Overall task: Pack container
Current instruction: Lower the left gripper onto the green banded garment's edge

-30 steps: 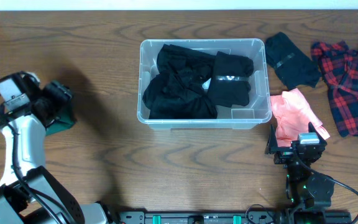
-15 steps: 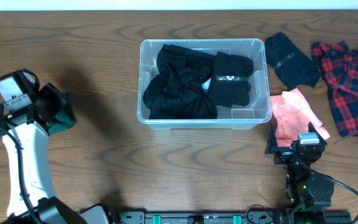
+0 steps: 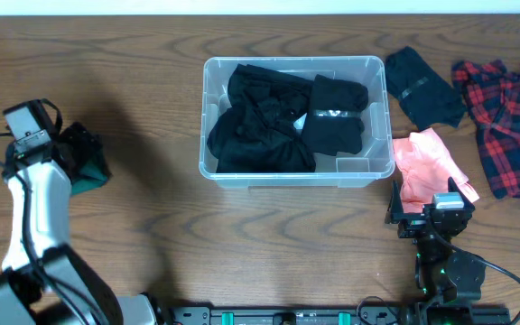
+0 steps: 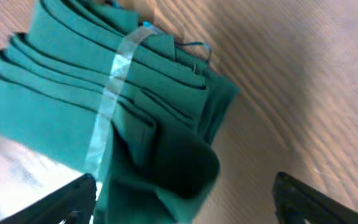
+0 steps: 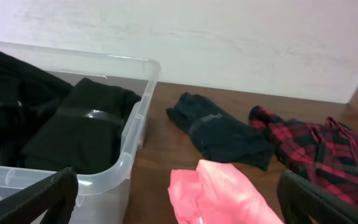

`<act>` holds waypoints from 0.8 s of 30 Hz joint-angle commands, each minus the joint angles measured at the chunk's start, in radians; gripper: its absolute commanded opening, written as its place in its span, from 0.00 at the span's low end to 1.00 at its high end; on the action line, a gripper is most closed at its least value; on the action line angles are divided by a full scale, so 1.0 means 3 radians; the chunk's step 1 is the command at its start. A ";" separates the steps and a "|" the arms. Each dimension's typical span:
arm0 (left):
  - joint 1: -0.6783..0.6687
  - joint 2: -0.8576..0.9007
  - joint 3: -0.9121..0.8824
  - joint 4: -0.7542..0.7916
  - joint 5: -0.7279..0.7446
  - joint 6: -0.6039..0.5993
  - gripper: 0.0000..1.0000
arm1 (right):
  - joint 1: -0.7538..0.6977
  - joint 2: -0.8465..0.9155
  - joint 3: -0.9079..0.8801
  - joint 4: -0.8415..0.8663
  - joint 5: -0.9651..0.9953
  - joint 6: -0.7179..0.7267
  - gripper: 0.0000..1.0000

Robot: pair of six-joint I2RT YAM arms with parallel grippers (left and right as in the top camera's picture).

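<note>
Left wrist view gives you what overhead barely does: a folded green cloth (image 4: 104, 93) with a clear tape band (image 4: 114, 93) across it, flat on the wood worktop (image 4: 303, 74). Overhead you only get a green corner under the left gripper (image 3: 81, 158).

Its jaws stand wide apart, one tip at each lower corner of the wrist view. The rolled end of the cloth is between them, with nothing clamped.

The left arm rises along the worktop's left side, wrist turned in over the cloth.

The right gripper (image 3: 431, 212) sits low at the near right, arm folded behind it, aimed at the far edge. Its jaws are fully spread and empty.

The container (image 3: 292, 61) sits mid-worktop toward the far edge, mostly filled with black garments (image 3: 269, 117). A bare patch shows at its near right corner.

The right wrist view shows its right wall from the side.

Just beside that corner is a pink cloth (image 3: 431, 167). Beyond it are a dark folded garment (image 3: 422, 86) and a red plaid shirt (image 3: 508, 117) running to the right edge.

You've got wide bare wood between the left gripper and the container. The right side is crowded.
</note>
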 commanded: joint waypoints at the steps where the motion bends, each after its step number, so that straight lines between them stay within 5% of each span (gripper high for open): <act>1: -0.0011 0.0181 0.0072 0.0067 -0.0079 0.0165 0.93 | -0.0005 -0.0019 -0.0006 -0.0013 -0.0011 -0.0032 0.99; 24: -0.0306 0.0838 0.0072 0.0415 -0.0403 0.0238 0.94 | -0.0005 -0.0019 -0.0006 -0.0013 -0.0011 -0.0032 0.99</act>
